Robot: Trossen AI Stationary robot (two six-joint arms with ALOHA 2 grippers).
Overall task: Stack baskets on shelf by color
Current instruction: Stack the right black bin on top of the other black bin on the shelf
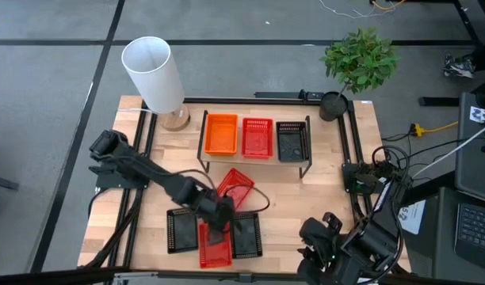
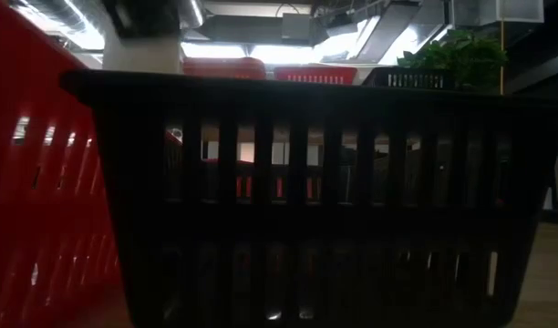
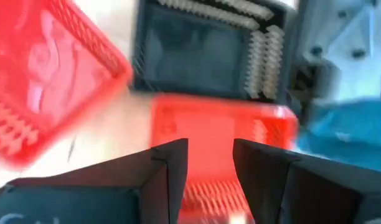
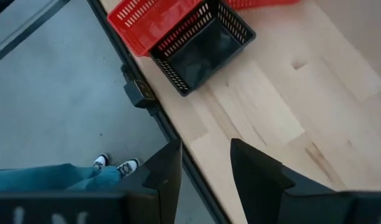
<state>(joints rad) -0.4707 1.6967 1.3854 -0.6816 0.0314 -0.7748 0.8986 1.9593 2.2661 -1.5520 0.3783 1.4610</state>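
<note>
The left gripper is hanging over the red basket at the surface's near edge, jaws narrowly apart and holding nothing. The basket's long axis is running near to far, between two black baskets. The right gripper is waiting over the near side, right of the baskets, jaws apart and empty. The shelf is standing toward the far edge.

A robotics lab or test space: a wooden table stands on grey carpet tiles, two dark arms are mounted at its edges, cables trail at right beside a laptop, and exposed ceiling ducts show in the low view.
</note>
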